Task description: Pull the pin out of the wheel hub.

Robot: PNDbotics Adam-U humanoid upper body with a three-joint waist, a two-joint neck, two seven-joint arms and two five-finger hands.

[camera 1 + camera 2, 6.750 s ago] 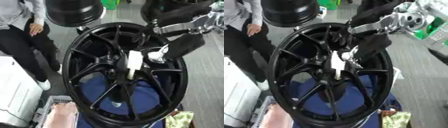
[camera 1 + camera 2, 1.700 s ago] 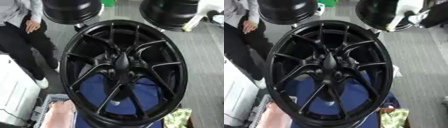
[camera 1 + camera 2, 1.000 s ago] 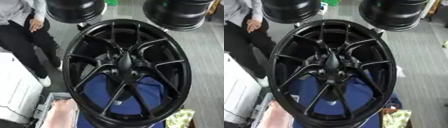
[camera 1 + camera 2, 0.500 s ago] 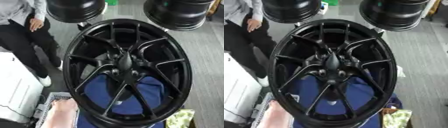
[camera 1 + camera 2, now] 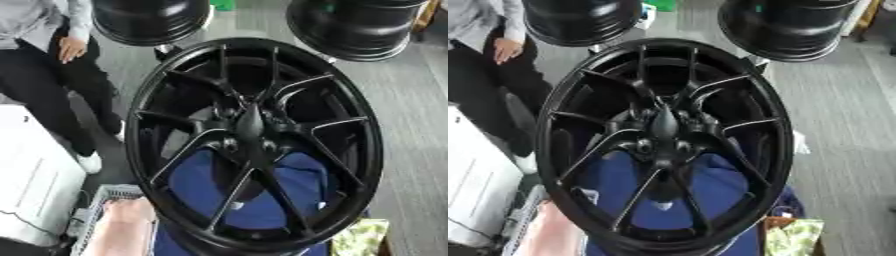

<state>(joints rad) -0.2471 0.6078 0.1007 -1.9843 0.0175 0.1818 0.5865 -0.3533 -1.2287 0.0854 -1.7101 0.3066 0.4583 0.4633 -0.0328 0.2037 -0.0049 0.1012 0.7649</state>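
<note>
**Inspector A:** The black wheel hub [image 5: 254, 145] fills the middle of both views, lying spokes-up on a blue cloth [image 5: 210, 185]. Neither robot hand shows in either view, so I cannot tell whether they are wide, narrow or holding anything.

**Inspector B:** And the pin?

**Inspector A:** No pin shows. The centre of the hub [image 5: 664, 131] is a dark raised boss with nothing pale standing in it. By my judgement the pin is out, though where it lies is not visible.

**Inspector B:** Risks from here?

**Inspector A:** First, if a hand out of view is carrying the pin, it could be dropped through the spokes onto the cloth, where it would be awkward to retrieve. Second, the wheel looks tilted on soft cloth; a returning arm striking the rim could shift it toward the two other wheels [image 5: 153, 20] beyond. Third, a person [image 5: 52, 60] sits just beside the rim at the far left, within reach of an arm sweeping in.
</note>
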